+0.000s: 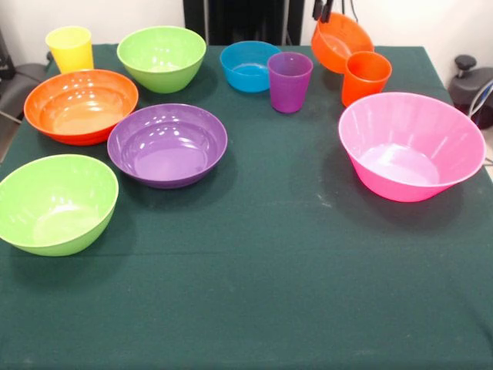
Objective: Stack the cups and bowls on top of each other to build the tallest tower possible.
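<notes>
My gripper (325, 11) shows only as black tips at the top edge, shut on the rim of the small orange bowl (343, 42), which hangs tilted at the back right. Just in front of that bowl stands the orange cup (366, 77). The purple cup (290, 81) stands beside the small blue bowl (248, 67). The yellow cup (69, 48) is at the back left, next to a lime green bowl (162, 58). The large orange bowl (81, 106), purple bowl (167, 145) and second lime green bowl (55, 202) sit on the left, and the pink bowl (408, 146) on the right. All stand upright and apart.
A dark green cloth (262, 277) covers the table, whose edges run along the left and right sides. A black object (470, 85) stands off the table at the right, and a grey chair (11, 89) at the left.
</notes>
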`<action>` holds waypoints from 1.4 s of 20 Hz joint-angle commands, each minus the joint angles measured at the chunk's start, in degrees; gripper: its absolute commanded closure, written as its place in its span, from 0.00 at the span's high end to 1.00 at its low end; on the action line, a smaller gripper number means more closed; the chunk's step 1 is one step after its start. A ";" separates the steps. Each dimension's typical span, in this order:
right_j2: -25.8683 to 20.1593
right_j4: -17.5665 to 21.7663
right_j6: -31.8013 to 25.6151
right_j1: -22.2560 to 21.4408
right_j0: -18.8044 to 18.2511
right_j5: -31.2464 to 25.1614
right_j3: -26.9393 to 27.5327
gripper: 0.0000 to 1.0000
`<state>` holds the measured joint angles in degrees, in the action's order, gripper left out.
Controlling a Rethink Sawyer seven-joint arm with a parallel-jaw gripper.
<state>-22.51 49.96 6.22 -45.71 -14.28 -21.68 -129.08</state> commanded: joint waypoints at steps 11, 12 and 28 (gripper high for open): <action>-10.71 -6.75 1.03 -6.37 -8.01 -7.44 -0.58 0.00; -10.89 -6.53 0.72 -5.93 -8.38 -7.85 0.12 0.00; -15.92 -4.24 -7.27 2.77 -15.30 -19.25 13.54 0.00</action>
<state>-33.50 44.70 6.22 -48.31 -28.81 -33.49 -123.86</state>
